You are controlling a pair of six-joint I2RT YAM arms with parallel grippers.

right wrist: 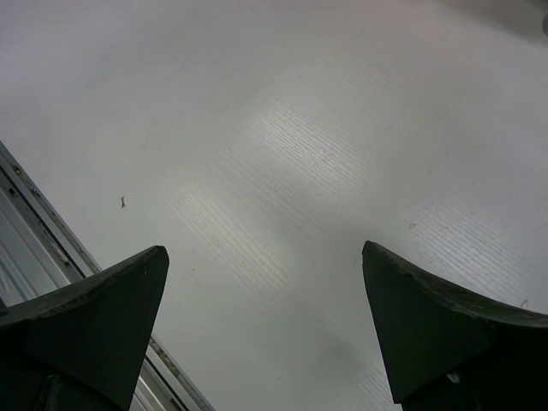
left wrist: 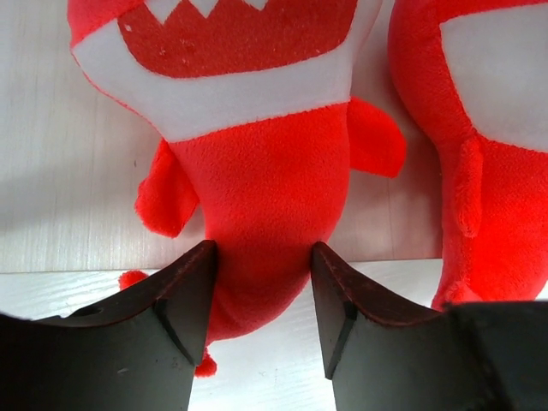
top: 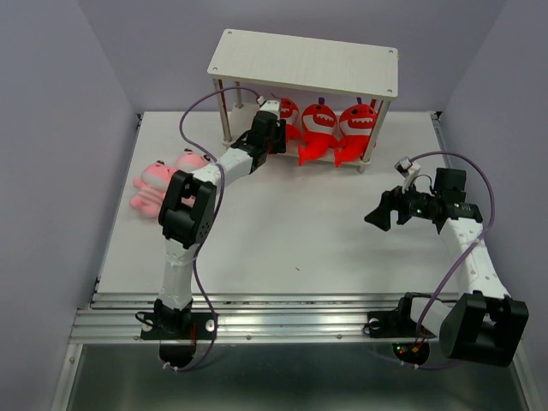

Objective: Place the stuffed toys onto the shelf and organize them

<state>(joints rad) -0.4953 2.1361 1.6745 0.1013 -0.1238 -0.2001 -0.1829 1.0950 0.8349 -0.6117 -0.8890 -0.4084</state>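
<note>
Three red toys (top: 321, 128) stood in a row on the lower tier (left wrist: 51, 171) of the shelf (top: 304, 62), upright, mouths facing the arms. The left arm reached across the table (top: 282, 231) to the leftmost toy (left wrist: 257, 171). The left claw (left wrist: 263, 257) straddled that toy's lower body, its fingers (left wrist: 193, 291) parted, with red plush filling the gap and touching both inner faces. I could not tell whether they pressed it or only flanked it. The toy's tail end hung over the tier's front edge, between the fingers. Its neighbour (left wrist: 488, 171) stood just beside it, on the right of the left wrist view.

Two pink toys (top: 167, 180) lay together on the table near its left edge, beside the left arm's elbow and well apart from the shelf.

The right claw (right wrist: 265, 257) hung over bare table on the right side, jaws wide apart, with nothing between them.
</note>
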